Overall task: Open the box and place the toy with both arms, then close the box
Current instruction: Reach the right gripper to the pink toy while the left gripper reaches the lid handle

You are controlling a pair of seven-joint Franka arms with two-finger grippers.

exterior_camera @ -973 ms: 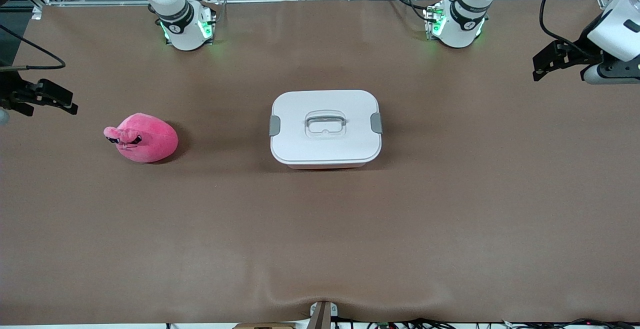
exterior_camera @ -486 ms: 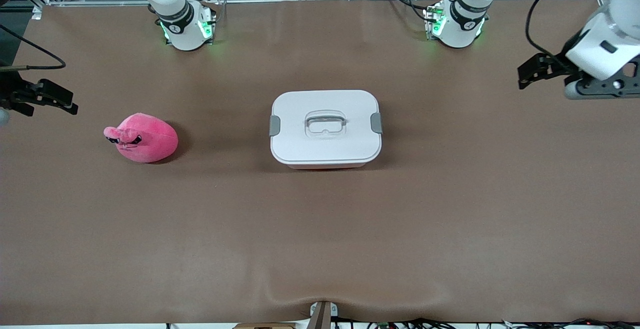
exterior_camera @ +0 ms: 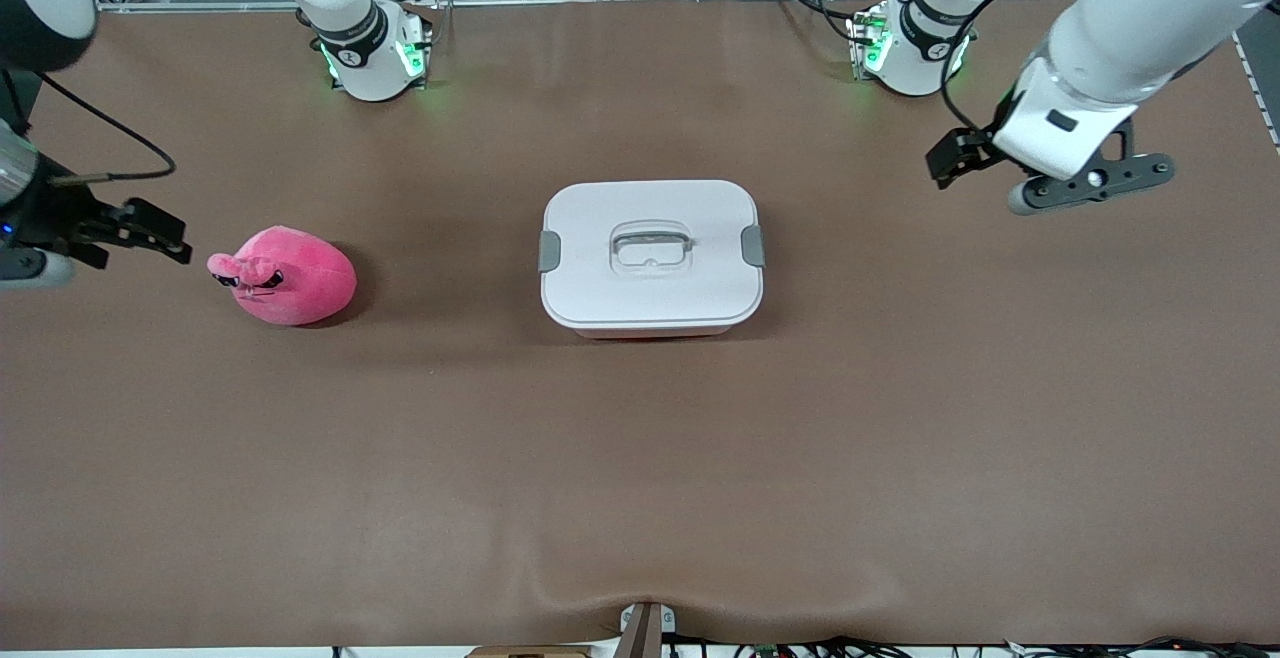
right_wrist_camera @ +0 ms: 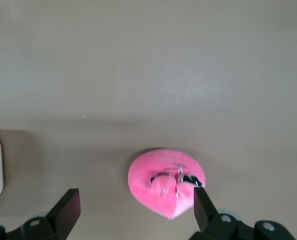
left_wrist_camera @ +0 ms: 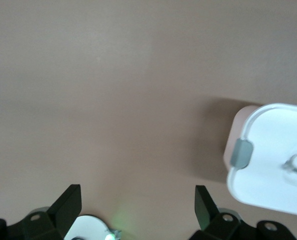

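the box (exterior_camera: 651, 255) is seen closed at the middle of the table (exterior_camera: 640, 458) and the toy (exterior_camera: 285, 275) toward the right arm's end — the left gripper (exterior_camera: 950, 156) is held over bare table, fingers apart, while the right gripper (exterior_camera: 150, 228) is held beside the toy, fingers spread, nothing gripped.

I counted one box (exterior_camera: 651, 256) on the table (exterior_camera: 640, 458), with one white lid (exterior_camera: 650, 238) and two grey clips (exterior_camera: 549, 251), one on each short side. There was one handle (exterior_camera: 651, 247) set into the lid. I saw one pink toy (exterior_camera: 285, 275). I had two grippers, my left gripper (exterior_camera: 948, 156) and my right gripper (exterior_camera: 150, 233), each with two fingers spread apart.
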